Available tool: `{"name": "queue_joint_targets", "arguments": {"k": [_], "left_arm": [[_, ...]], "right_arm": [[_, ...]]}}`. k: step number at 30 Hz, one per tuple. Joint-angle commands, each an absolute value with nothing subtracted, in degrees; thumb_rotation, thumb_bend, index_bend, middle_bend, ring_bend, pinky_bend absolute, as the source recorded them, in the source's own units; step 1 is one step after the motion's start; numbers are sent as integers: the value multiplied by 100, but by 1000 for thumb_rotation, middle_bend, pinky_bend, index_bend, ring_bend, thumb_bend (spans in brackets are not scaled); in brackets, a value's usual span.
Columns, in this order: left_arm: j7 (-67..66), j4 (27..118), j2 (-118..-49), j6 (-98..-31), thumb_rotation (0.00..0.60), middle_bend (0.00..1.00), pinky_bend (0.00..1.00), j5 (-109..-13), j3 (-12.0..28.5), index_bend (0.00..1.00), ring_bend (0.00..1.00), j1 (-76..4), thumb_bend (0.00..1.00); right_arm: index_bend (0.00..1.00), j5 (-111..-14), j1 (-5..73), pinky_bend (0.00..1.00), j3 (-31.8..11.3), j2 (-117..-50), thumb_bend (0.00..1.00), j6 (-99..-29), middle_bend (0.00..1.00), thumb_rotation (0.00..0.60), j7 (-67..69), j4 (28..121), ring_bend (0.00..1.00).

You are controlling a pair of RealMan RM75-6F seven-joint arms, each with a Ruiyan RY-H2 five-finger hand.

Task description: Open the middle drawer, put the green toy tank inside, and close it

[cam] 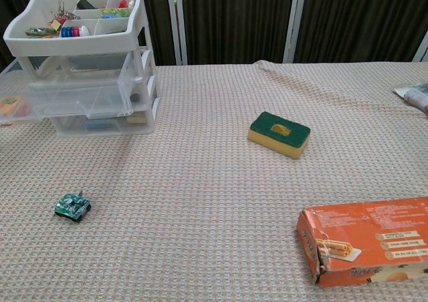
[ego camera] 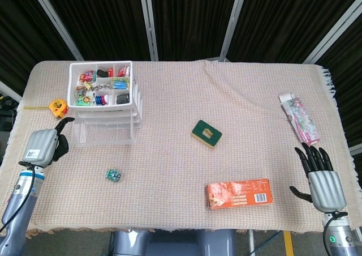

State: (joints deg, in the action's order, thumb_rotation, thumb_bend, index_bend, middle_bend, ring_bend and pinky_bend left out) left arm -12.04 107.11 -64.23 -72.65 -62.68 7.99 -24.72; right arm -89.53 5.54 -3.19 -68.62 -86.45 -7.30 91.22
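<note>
The green toy tank point(ego camera: 113, 175) point(cam: 72, 207) sits on the woven cloth in front of the white drawer unit point(ego camera: 104, 75) point(cam: 80, 41). The unit's clear middle drawer point(ego camera: 104, 136) point(cam: 67, 98) stands pulled out toward me. My left hand point(ego camera: 45, 145) hovers left of that drawer and apart from it, index finger extended, other fingers loosely bent, holding nothing; the chest view does not show it. My right hand point(ego camera: 322, 176) hovers at the front right with fingers spread and nothing in it.
A green-and-yellow sponge point(ego camera: 206, 133) point(cam: 279, 133) lies mid-table. An orange box point(ego camera: 238, 193) point(cam: 368, 245) lies front right, a pink packet point(ego camera: 300, 120) far right. A yellow tape measure point(ego camera: 58, 106) sits left of the unit, whose top tray holds several small items.
</note>
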Motion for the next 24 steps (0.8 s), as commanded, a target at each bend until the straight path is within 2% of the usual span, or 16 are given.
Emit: {"name": "queue_joint_targets", "arguments": {"k": [1, 7, 12, 17, 20, 22, 24], "left_arm": [[-1165, 10970, -6344, -7686, 600, 855, 706, -6863, 606, 184, 831, -2193, 313], [-1453, 11309, -6047, -8064, 600, 830, 706, -7908, 33, 230, 810, -1805, 188], [-1674, 11390, -5981, -8104, 600, 779, 692, -8493, -354, 239, 762, -1597, 36], [-1880, 11263, -6146, -7926, 600, 689, 627, -8570, -448, 225, 675, -1576, 0], [-2007, 11194, -6256, -7825, 600, 658, 605, -8604, -483, 221, 655, -1586, 0], [-2139, 11134, -6369, -7763, 600, 694, 610, -8617, -491, 222, 690, -1590, 0], [-2324, 11096, -6471, -7673, 600, 774, 633, -8574, -491, 227, 753, -1604, 10]], "right_arm": [[81, -8951, 554, 0, -318, -6862, 5, -8643, 0, 600, -728, 9122, 0], [81, -8952, 554, 0, -316, -6860, 5, -8641, 0, 600, -729, 9133, 0], [81, -8950, 553, 0, -317, -6863, 5, -8643, 0, 600, -740, 9134, 0], [81, -8944, 553, 0, -320, -6863, 5, -8641, 0, 600, -742, 9134, 0], [81, -8934, 556, 0, -321, -6862, 4, -8630, 0, 600, -739, 9132, 0], [81, -8934, 559, 0, -322, -6863, 5, -8626, 0, 600, -736, 9131, 0], [81, -8937, 560, 0, -321, -6861, 5, -8624, 0, 600, -733, 9133, 0]]}}
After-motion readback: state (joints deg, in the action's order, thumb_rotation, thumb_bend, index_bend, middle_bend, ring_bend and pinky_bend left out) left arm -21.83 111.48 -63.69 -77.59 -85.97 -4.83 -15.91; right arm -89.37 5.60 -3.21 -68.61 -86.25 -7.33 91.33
